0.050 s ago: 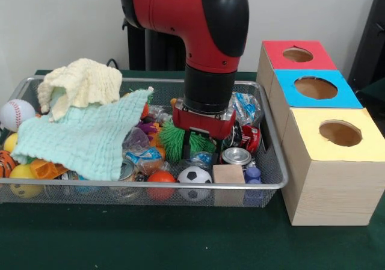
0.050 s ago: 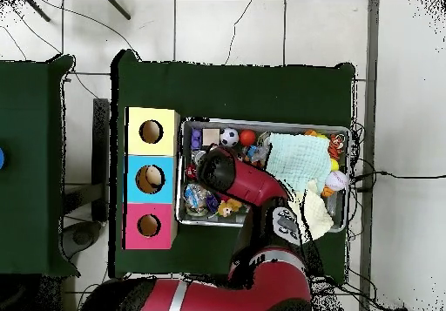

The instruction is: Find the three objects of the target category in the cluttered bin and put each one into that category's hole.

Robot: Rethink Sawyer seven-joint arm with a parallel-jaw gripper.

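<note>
Gripper (image 1: 201, 142) sits low in the bin (image 1: 274, 162), hemmed by cans (image 1: 236, 156), green spiky toy (image 1: 175, 141) and soccer ball; room only above.

The hand (image 1: 198, 142) is sunk among clutter, fingers perhaps hidden.

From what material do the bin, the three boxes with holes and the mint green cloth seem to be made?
Bin: seemingly metal wire mesh, with a shiny silver rim. Boxes: likely pale wood, grain visible on the sides; tops coloured matte red, blue, yellow, perhaps paper or paint. Mint green cloth: soft woven fabric, crinkled and matte, possibly cotton gauze.
</note>
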